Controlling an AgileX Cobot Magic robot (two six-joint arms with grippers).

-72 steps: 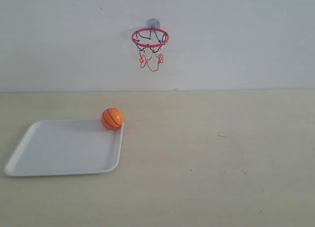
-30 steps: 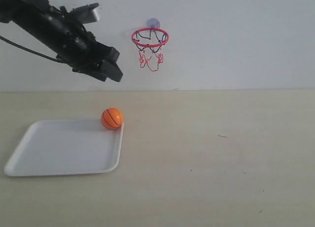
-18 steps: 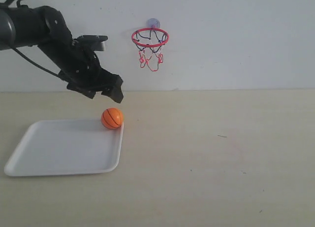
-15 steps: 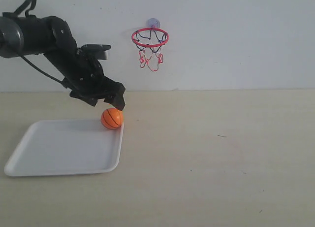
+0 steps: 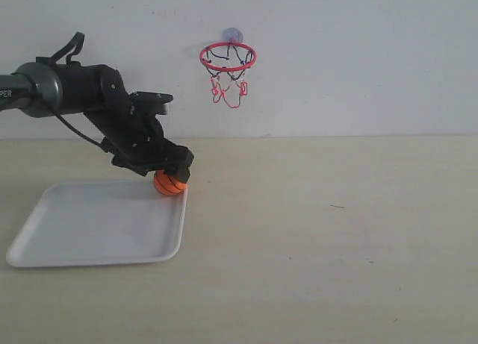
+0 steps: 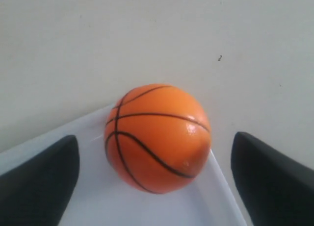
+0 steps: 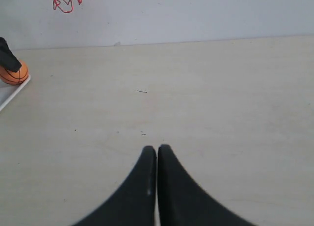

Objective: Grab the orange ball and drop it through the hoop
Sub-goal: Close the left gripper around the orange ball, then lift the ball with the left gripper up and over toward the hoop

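The orange ball (image 5: 169, 184) rests in the far right corner of the white tray (image 5: 89, 232). My left gripper (image 5: 176, 169) hangs right over it, partly covering its top. In the left wrist view the orange ball (image 6: 158, 138) lies between the two black fingers (image 6: 39, 182), which stand wide apart and do not touch it. The hoop (image 5: 228, 57) with its red ring and dangling net is fixed high on the wall, up and to the right of the ball. My right gripper (image 7: 157, 150) is shut with nothing in it, above bare table; it does not show in the exterior view.
The white tray's rim (image 6: 223, 187) runs close beside the ball. The beige table (image 5: 336, 239) stretches to the right of the tray. In the right wrist view the ball (image 7: 13, 73) and the net's strings (image 7: 64, 0) show at the far edge.
My left arm came in from the upper left and dropped down onto the ball; its gripper now sits just over it. The ball and tray have not moved.
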